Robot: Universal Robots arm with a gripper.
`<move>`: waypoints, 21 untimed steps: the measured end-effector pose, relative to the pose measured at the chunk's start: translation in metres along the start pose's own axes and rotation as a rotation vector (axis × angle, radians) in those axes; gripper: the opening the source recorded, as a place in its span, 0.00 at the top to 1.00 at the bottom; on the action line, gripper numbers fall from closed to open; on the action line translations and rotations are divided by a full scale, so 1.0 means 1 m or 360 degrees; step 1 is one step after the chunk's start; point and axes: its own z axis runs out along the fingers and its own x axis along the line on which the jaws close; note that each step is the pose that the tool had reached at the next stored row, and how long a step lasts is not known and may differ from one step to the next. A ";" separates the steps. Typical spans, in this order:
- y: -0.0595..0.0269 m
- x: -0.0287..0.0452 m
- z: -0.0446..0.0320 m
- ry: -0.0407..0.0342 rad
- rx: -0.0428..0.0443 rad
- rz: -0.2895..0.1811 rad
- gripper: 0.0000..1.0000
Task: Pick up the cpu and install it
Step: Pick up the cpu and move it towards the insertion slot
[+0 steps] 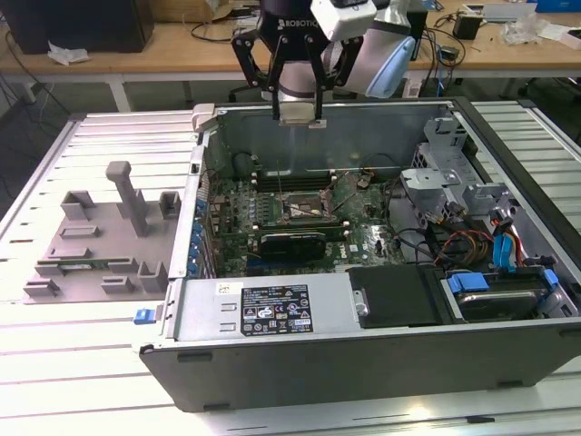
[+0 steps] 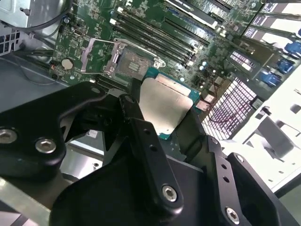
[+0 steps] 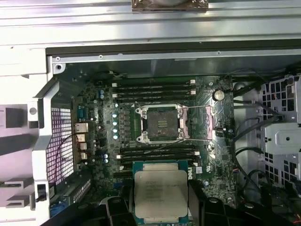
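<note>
Black links of the pincer [image 2: 165,109] sit closest in the second wrist view, its fingers clamped on two opposite edges of the cpu [image 2: 162,101]. Below it the open computer case [image 1: 272,313] lies on the counter [image 1: 109,363]. The motherboard [image 3: 99,117] is exposed, and the socket [image 3: 161,123] is empty with its frame swung aside. The cpu hangs above the board, apart from the socket: picked up, not yet installed.

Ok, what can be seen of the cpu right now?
The cpu is a small flat square chip: dull silvery metal top plate with faint print, on a greenish rim. Held top up between the black fingers, which clamp two opposite edges, it hangs in the air over the motherboard, apart from the open, empty socket.
</note>
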 end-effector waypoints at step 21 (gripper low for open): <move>0.0024 -0.0300 0.0611 0.0088 0.0005 0.0001 0.45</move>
